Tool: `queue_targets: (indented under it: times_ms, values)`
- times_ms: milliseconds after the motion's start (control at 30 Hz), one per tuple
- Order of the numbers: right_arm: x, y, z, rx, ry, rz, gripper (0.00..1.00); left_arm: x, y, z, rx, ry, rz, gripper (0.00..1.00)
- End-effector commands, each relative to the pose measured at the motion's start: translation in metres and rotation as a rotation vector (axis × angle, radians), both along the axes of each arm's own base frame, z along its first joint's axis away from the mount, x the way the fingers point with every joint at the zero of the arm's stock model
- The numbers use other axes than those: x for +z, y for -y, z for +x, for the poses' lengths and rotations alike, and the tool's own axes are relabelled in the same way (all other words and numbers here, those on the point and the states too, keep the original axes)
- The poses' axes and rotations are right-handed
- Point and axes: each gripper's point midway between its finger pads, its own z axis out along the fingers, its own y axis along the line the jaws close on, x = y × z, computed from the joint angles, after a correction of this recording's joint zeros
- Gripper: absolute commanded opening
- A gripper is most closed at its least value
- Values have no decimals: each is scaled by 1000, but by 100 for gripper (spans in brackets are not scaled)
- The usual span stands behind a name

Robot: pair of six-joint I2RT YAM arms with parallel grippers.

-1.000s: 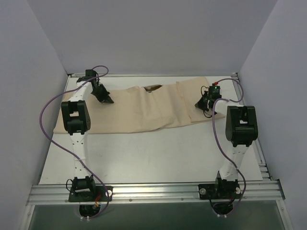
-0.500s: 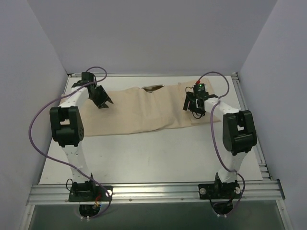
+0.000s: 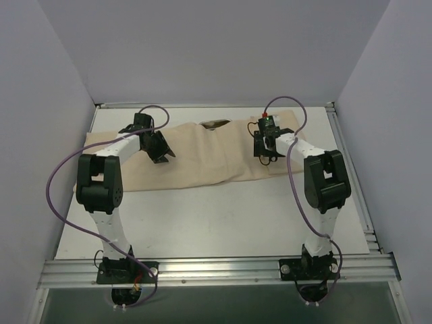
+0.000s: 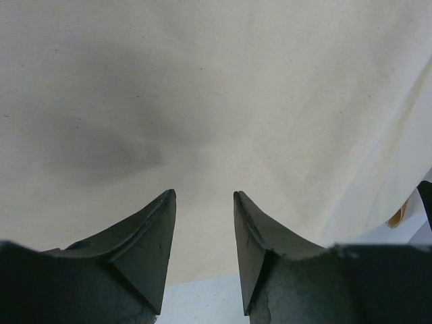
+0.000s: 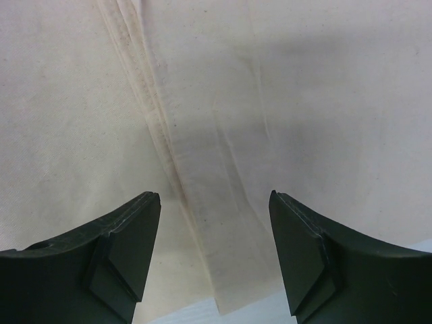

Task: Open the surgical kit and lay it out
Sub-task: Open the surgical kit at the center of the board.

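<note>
The surgical kit shows as a large beige cloth wrap (image 3: 202,158) lying flat across the far half of the table. A small brownish thing (image 3: 214,124) peeks out at the cloth's far edge; I cannot tell what it is. My left gripper (image 3: 160,154) hangs over the cloth's left part, open, with only bare cloth (image 4: 216,101) between its fingers (image 4: 204,196). My right gripper (image 3: 265,150) is over the cloth's right part, open wide (image 5: 214,196). A folded hem strip (image 5: 196,202) runs between its fingers, untouched.
The white table (image 3: 216,223) shows bare in front of the cloth. Grey walls close in the left, back and right. An aluminium rail (image 3: 216,270) with both arm bases runs along the near edge. Purple cables (image 3: 61,175) loop beside each arm.
Both grippers have opened and moved inward toward the cloth's middle, the left one rightward and nearer, the right one leftward. The cloth lies where it was.
</note>
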Motion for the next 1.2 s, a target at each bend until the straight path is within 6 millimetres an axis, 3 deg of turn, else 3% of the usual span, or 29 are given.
queue_targets:
  times_ms: [0,300,400,633,800,833,933,967,1067,1100,1167]
  values:
    - [-5,8,5,13,-23,-78,66,16,-4,18,48,91,-1,48]
    - [-18,3,8,14,-32,-78,60,-9,-17,17,96,18,36,47]
    - [-22,8,7,-12,-43,-103,52,-17,-21,16,102,-6,48,46]
    - [-9,23,11,-72,-16,-153,22,-29,-32,16,121,-37,59,43]
    - [21,38,22,-130,38,-173,2,-35,-38,18,131,-56,62,41]
    - [24,47,21,-155,30,-184,0,-36,-40,19,133,-59,63,41]
    - [43,106,22,-279,33,-238,0,-37,-41,20,132,-66,63,39]
    - [52,144,20,-363,39,-253,0,-34,-42,22,130,-58,67,39]
    - [82,213,10,-516,58,-340,0,-28,-42,24,125,-52,70,39]
    - [93,242,7,-584,73,-334,7,-26,-42,26,124,-46,67,39]
    - [105,257,6,-618,97,-300,48,-20,-40,28,116,-41,60,38]
